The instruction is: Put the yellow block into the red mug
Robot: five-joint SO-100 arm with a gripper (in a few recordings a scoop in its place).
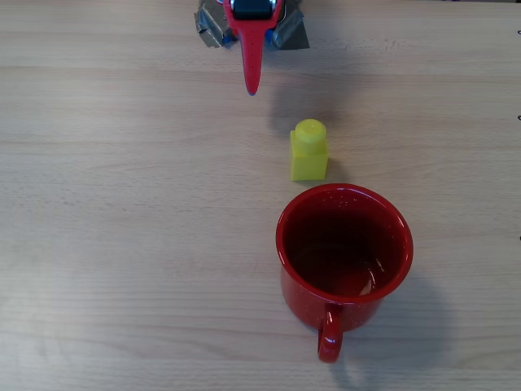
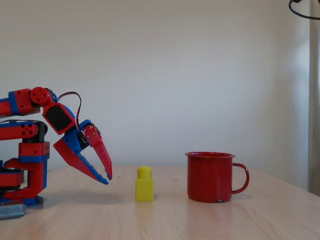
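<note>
- Gripper slightly parted, holding nothing, low over tabletop.
- Block upright, at 12 o'clock from mug overhead, just apart.

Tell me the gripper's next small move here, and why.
Probably reach forward toward the yellow block. In the fixed view the gripper hangs slightly parted just above the table, short of the block, holding nothing. The block stands upright beside the red mug, not yet grasped.
</note>
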